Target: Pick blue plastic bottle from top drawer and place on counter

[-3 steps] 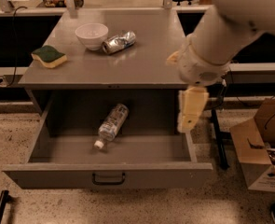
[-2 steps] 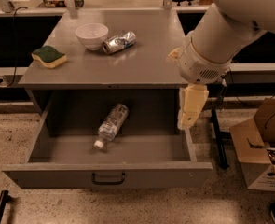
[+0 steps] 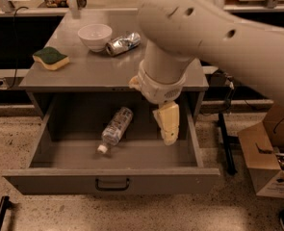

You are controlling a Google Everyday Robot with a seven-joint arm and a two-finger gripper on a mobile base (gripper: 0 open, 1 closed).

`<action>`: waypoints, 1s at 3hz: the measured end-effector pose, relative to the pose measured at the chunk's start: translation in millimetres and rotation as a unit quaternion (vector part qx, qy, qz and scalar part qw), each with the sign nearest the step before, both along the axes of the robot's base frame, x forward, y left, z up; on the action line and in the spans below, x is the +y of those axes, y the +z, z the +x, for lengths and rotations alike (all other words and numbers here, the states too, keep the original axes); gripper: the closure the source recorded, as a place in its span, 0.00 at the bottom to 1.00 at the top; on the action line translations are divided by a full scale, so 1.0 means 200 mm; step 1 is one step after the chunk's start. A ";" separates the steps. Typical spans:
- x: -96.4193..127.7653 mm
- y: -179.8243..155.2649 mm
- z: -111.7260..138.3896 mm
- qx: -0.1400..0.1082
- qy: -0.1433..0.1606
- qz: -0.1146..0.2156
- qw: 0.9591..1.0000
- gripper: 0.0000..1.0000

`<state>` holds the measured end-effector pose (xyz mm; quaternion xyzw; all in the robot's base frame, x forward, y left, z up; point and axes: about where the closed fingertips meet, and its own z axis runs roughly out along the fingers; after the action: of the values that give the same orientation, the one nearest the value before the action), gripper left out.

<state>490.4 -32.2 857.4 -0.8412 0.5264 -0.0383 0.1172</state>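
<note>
The blue plastic bottle (image 3: pixel 114 129) lies on its side in the open top drawer (image 3: pixel 112 179), white cap toward the front left. My gripper (image 3: pixel 168 124) hangs over the drawer's right half, pointing down, about a hand's width right of the bottle and apart from it. Nothing shows in it. The counter (image 3: pixel 103 69) is the grey top of the cabinet, behind and above the drawer.
On the counter stand a white bowl (image 3: pixel 95 36), a shiny silver can (image 3: pixel 122 44) lying beside it, and a green-and-yellow sponge (image 3: pixel 51 58) at the left. A cardboard box (image 3: pixel 269 160) sits on the floor at the right. My large arm covers the counter's right part.
My arm and gripper have moved left, from beside the drawer's right wall to over the drawer's inside, closer to the bottle. The bottle has not moved.
</note>
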 end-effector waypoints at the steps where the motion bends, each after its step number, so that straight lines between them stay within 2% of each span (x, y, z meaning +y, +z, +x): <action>1: 0.19 -0.21 -0.05 0.000 0.140 -0.033 0.990 0.00; 2: 0.19 -0.20 -0.05 -0.007 0.179 -0.040 0.983 0.00; 3: 0.22 -0.23 -0.04 -0.004 0.191 -0.068 0.979 0.00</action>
<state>482.2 11.4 810.8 -0.9321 0.3519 -0.0543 0.0669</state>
